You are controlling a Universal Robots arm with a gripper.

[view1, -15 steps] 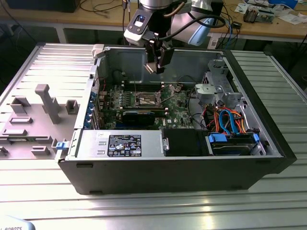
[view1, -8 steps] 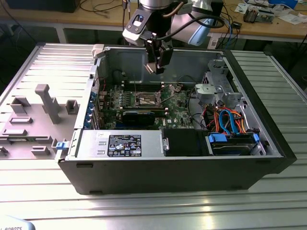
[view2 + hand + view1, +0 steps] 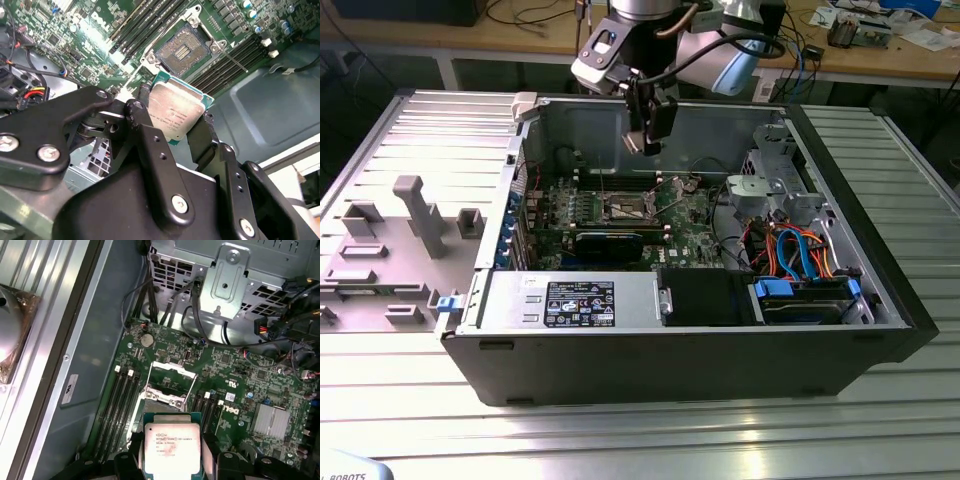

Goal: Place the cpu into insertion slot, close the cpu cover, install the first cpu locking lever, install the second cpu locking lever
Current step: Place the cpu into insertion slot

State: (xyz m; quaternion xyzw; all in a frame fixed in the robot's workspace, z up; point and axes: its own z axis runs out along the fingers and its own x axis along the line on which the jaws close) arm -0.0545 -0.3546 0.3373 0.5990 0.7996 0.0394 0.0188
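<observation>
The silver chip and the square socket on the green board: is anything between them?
Nothing in between: in the second wrist view the cpu, held in the tool, hangs clear of the open insertion slot.

Lines of small dark print cross the dull silver top of the flat square cpu; white lettering marks the green circuit board beside it.

Above the insertion slot, apart from it: the cpu, clamped in the gripper. Flanking the slot on two opposite sides: memory slots. Toward the exterior view's right of the slot: drive cage. In front of the slot, nearer the exterior camera: power supply. All inside the open computer case.
</observation>
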